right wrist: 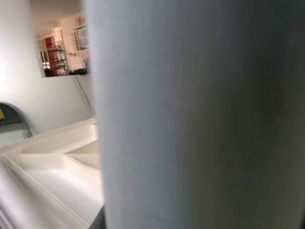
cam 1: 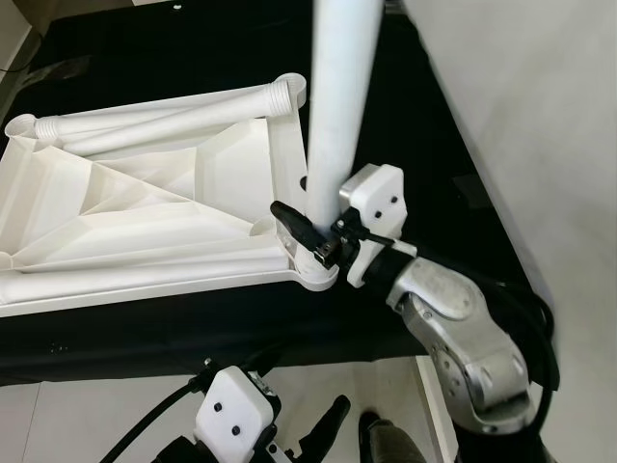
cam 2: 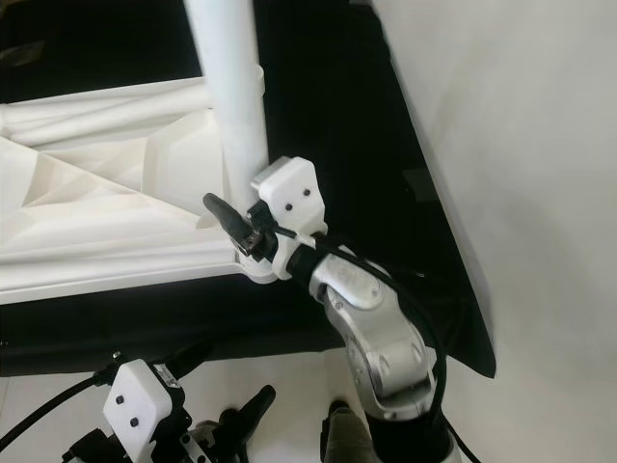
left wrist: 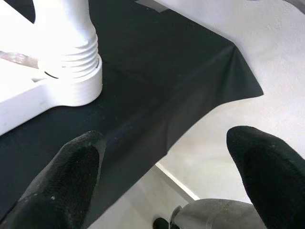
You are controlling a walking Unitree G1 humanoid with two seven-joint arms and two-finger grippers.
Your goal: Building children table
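White plastic table top (cam 1: 145, 207) lies upside down on the black cloth (cam 1: 193, 39), with a tall white round leg (cam 1: 337, 106) standing in its near right corner hole. Right gripper (cam 1: 313, 231) pinches that leg low down, and left gripper (left wrist: 164, 181) hangs spread apart just off the near edge of the table. Keep the leg straight up and turn slowly so the ridges catch.
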